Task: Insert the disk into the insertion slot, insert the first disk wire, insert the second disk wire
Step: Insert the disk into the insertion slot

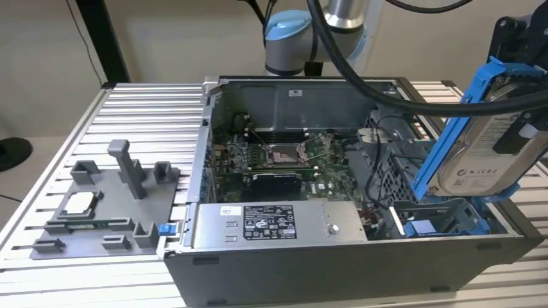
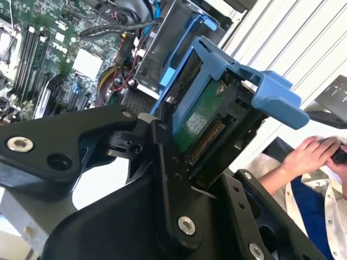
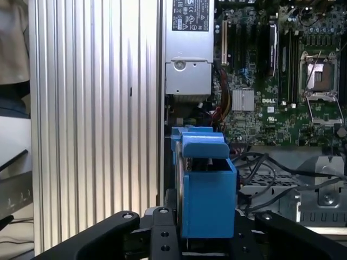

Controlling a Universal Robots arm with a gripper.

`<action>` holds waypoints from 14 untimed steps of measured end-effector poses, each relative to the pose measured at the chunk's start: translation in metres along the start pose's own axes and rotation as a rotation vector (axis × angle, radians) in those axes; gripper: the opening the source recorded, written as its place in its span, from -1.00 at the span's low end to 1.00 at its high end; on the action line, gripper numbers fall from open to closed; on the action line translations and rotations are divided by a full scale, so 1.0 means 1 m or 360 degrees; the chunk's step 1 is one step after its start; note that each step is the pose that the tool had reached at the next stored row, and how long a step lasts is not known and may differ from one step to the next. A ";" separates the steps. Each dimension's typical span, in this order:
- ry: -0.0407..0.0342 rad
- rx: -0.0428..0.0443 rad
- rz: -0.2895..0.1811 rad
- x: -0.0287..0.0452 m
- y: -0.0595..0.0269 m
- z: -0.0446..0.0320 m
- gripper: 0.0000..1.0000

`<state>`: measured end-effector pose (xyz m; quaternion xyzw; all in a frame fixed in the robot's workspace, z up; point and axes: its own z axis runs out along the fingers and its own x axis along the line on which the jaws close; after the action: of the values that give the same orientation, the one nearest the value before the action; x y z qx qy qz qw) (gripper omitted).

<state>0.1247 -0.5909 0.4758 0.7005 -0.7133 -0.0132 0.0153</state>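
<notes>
My gripper (image 1: 519, 131) is shut on the disk (image 1: 484, 157), a silver-grey drive with a white label in a bright blue frame. It holds the disk tilted on edge above the open computer case, at the exterior view's right. The insertion slot (image 1: 437, 221), a grey bay with blue rails, lies just below the disk's lower end. In both wrist views the black fingers (image 2: 162, 162) (image 3: 157, 230) clamp the blue frame (image 2: 238, 76) (image 3: 206, 189) from two sides. The bay (image 2: 162, 49) sits beyond the disk. Dark cables (image 1: 385, 144) run beside the bay; I cannot tell which are the disk wires.
A grey labelled power-supply box (image 1: 274, 224) lies along the case's near wall, with the motherboard (image 1: 274, 160) behind it. A grey fixture plate (image 1: 111, 205) sits on the slatted table (image 1: 145, 122) at the exterior view's left. A person's hand (image 2: 309, 157) is beyond the table edge.
</notes>
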 end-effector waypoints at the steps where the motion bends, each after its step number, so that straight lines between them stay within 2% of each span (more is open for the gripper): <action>1: 0.0000 0.0000 0.0000 0.0000 -0.0006 0.0004 -1.00; 14: -0.0001 0.0000 0.0000 0.0000 -0.0009 0.0010 -1.00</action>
<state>0.1256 -0.5909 0.4748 0.7005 -0.7134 -0.0134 0.0152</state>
